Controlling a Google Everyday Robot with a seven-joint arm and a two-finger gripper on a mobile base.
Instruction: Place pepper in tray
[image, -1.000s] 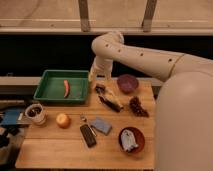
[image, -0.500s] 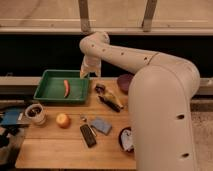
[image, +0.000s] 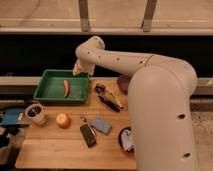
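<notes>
The green tray sits at the back left of the wooden table. The orange-red pepper lies on the tray's flat bottom, right of its middle. My gripper hangs from the white arm just above the tray's back right corner, apart from the pepper.
A round orange fruit and a cup stand at the middle left. A black phone and a blue sponge lie mid-table. A banana and dark items lie right of the tray. A purple bowl and a red-brown bowl are partly hidden by my arm.
My arm has swung left over the table and the gripper now hangs by the tray's back right corner. The pepper stays in the tray.
</notes>
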